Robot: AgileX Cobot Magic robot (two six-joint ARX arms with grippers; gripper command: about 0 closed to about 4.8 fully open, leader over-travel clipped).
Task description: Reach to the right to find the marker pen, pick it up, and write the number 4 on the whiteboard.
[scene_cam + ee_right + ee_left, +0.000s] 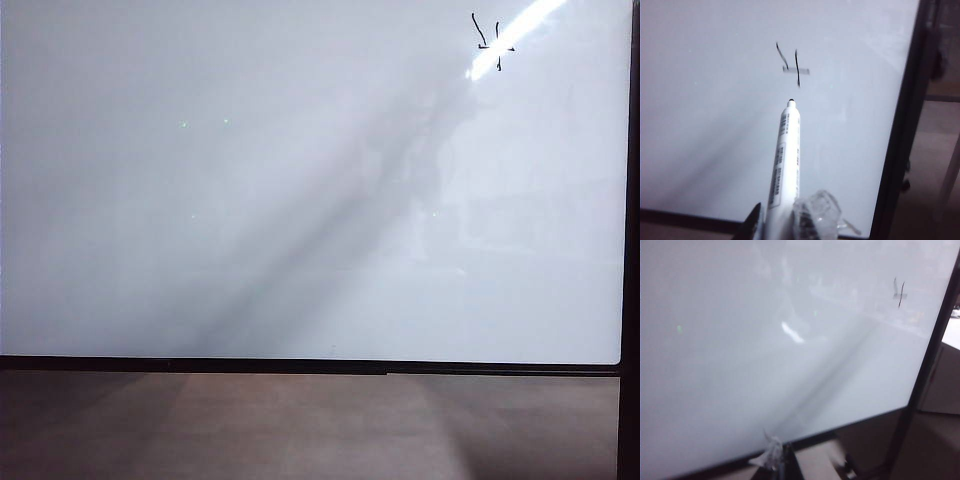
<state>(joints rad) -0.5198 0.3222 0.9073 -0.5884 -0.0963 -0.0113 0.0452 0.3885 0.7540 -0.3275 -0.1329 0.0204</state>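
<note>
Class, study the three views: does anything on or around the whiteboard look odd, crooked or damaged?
Only the 4, high on the whiteboard at its right: wobbly and leaning, partly under lamp glare. The right gripper holds the marker uncapped, tip off the board. The left gripper is blurred.

The whiteboard [765, 365] fills most of the frame, its black frame [920, 375] running down one side. The number 4 [899, 292] sits near that framed edge. The left gripper [782, 460], blurred, perhaps closed, hovers by the board's lower edge.
</note>
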